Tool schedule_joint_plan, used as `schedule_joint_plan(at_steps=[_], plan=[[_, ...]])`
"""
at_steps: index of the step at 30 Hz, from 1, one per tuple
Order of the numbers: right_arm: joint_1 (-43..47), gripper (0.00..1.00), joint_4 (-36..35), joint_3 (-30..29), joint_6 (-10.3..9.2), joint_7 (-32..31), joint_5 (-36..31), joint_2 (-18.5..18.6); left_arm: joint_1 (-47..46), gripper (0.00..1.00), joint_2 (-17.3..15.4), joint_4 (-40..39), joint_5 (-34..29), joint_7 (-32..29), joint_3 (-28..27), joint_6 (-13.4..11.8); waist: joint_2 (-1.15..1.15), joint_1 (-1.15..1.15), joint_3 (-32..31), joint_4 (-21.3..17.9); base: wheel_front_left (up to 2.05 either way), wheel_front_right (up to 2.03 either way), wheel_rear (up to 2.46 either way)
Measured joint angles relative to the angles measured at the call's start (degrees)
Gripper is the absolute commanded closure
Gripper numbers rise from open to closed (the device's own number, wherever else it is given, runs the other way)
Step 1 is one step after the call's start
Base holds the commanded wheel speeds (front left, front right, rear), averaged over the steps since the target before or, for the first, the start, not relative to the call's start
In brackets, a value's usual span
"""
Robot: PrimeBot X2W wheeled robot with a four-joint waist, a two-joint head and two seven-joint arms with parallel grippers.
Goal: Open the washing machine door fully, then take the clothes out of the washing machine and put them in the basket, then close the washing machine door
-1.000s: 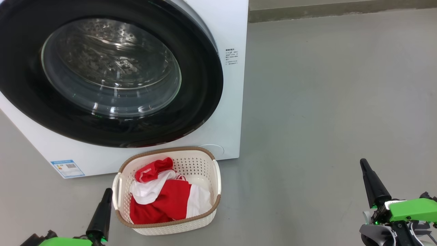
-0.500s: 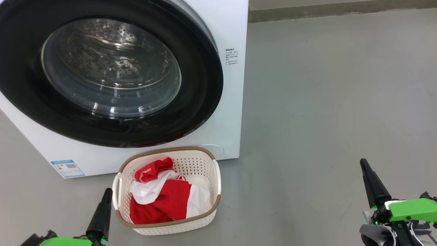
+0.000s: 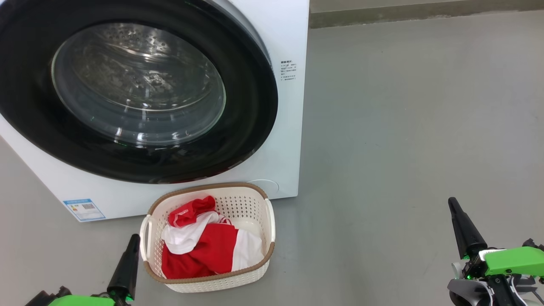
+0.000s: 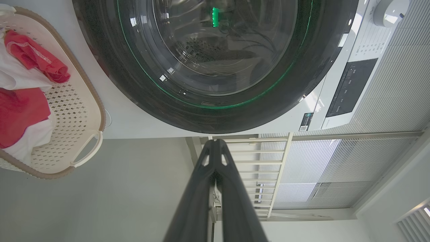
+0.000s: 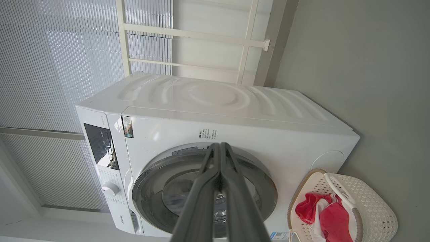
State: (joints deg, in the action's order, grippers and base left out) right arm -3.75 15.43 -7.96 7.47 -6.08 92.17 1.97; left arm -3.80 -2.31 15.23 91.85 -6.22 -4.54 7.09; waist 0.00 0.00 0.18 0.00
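Note:
The washing machine [image 3: 289, 38] stands at the upper left of the head view, and its round black-rimmed door [image 3: 250, 102] lies flat against its front. On the floor before it sits the cream basket [image 3: 255, 199] with the red and white clothes [image 3: 208, 248] heaped inside. My left gripper [image 3: 134, 238] is shut, low beside the basket's left handle. My right gripper [image 3: 451, 202] is shut too, far to the right over bare floor. The left wrist view has the door [image 4: 302, 84] above the shut fingers [image 4: 215, 144]. The right wrist view looks past its shut fingers [image 5: 220, 146] at the machine [image 5: 235, 131].
Grey floor [image 3: 403, 127] spreads wide to the machine's right. A wall base [image 3: 425, 12] runs along the far edge. Slatted blinds and a white frame [image 5: 188, 33] stand behind the machine. A blue label [image 3: 83, 208] sits low on the machine's front.

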Motion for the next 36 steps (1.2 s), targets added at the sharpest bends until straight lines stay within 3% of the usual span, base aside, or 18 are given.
schedule_joint_plan(at_steps=[36], plan=[[0.00, 1.00, 0.00, 0.01, 0.00, 0.00, 0.00, 0.00, 0.00, 1.00, 0.01, 0.00, 0.00, 0.00, -0.02, 0.00, 0.00, 0.00, 0.00, 0.00, 0.00, 0.00, 0.00]])
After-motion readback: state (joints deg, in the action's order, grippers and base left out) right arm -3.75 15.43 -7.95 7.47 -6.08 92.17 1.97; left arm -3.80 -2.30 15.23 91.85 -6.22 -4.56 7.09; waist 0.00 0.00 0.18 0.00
